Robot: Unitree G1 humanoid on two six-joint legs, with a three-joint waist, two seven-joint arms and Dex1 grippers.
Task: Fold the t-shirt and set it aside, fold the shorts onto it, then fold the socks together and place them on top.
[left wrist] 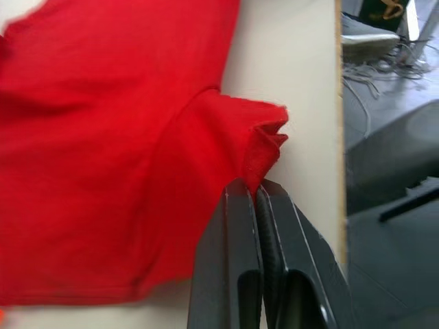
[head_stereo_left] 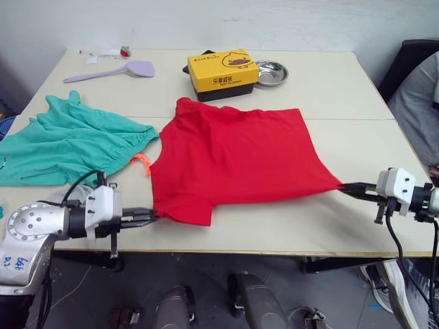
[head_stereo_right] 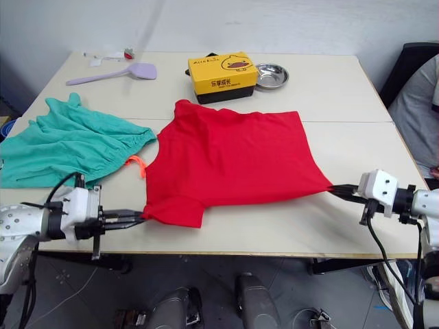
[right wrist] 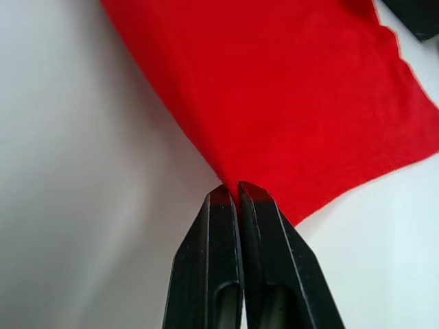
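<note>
t-shirt: spread flat on table
left gripper: clenched on sleeve
right gripper: clenched on hem corner
shorts: beside t-shirt
yellow box: just behind t-shirt

Red t-shirt spread flat mid-table, teal shorts crumpled beside it

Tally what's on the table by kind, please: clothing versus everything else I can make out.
Clothing: 3, the t-shirt, the shorts and the pair of socks.
Kitchen things: 2, the purple spatula and the metal bowl.
Boxes: 1, the yellow box.
Small bits at the far edge, too small to tell: not counted.
Total: 6.
</note>
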